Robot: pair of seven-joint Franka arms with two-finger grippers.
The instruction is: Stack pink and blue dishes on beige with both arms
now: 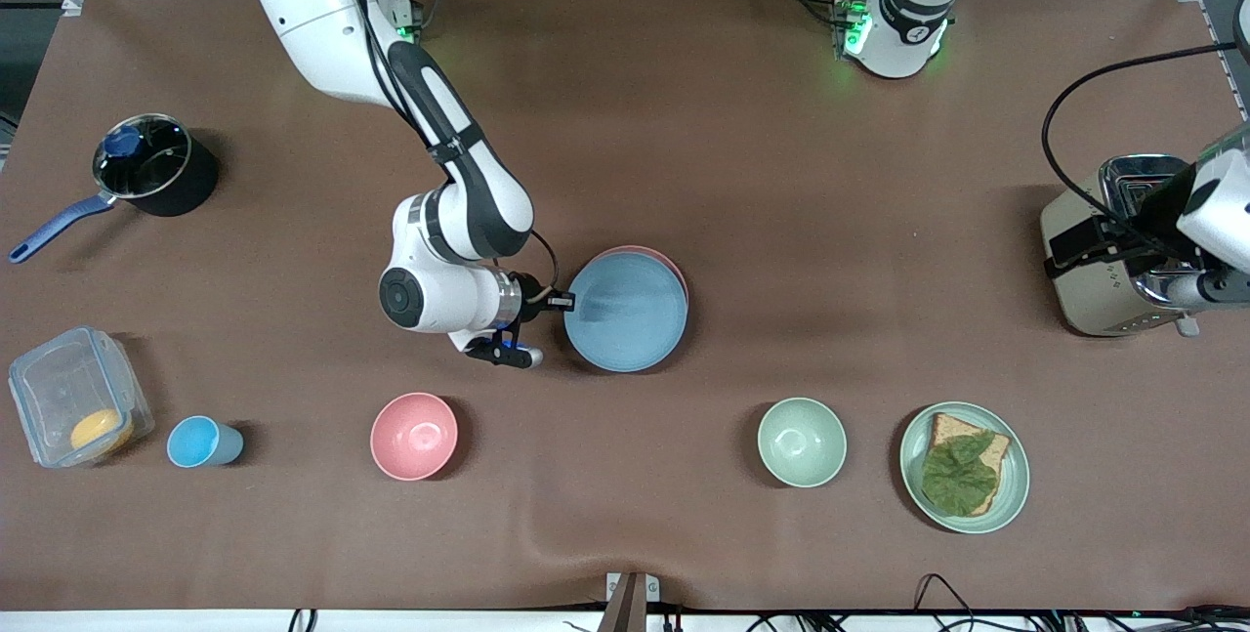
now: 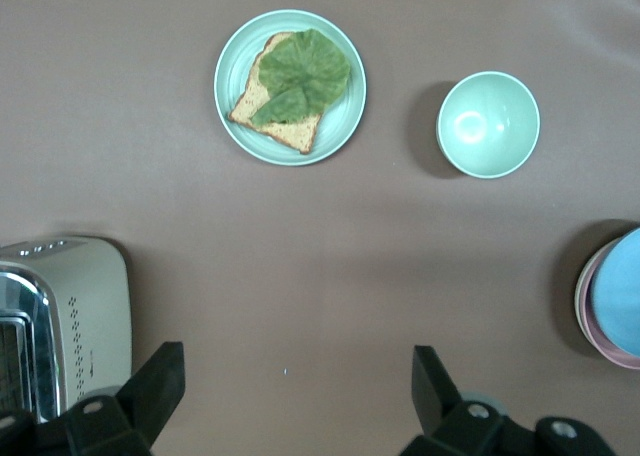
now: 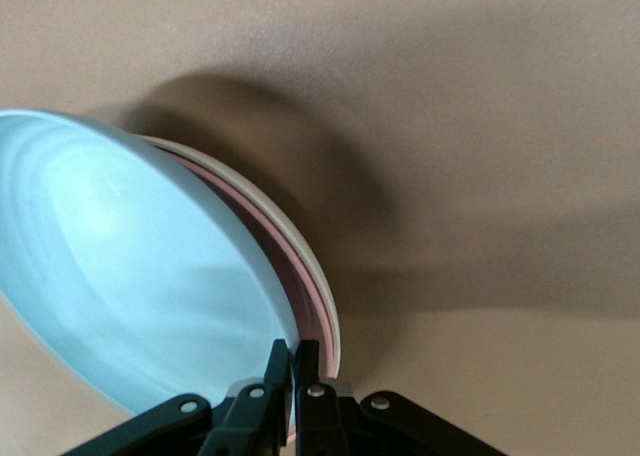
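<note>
The light blue plate [image 1: 630, 315] lies tilted on top of the pale pink plate [image 1: 672, 266] at the table's middle; only a pink crescent shows past it. My right gripper [image 1: 564, 302] is shut on the blue plate's rim [image 3: 285, 326] at the edge toward the right arm's end. In the right wrist view the pink plate [image 3: 318, 296] sits just under the blue one. A thin pale edge [image 3: 262, 204] runs outside the pink rim; I cannot tell whether it is the beige plate, which otherwise is hidden. My left gripper [image 2: 297, 396] is moving, open, over the toaster [image 1: 1099, 261], holding nothing.
Nearer the camera stand a pink bowl [image 1: 414, 436], a blue cup [image 1: 200, 442], a clear box [image 1: 73, 407], a green bowl [image 1: 802, 442] and a green plate with bread and a leaf [image 1: 965, 466]. A black pot [image 1: 151, 168] sits toward the right arm's end.
</note>
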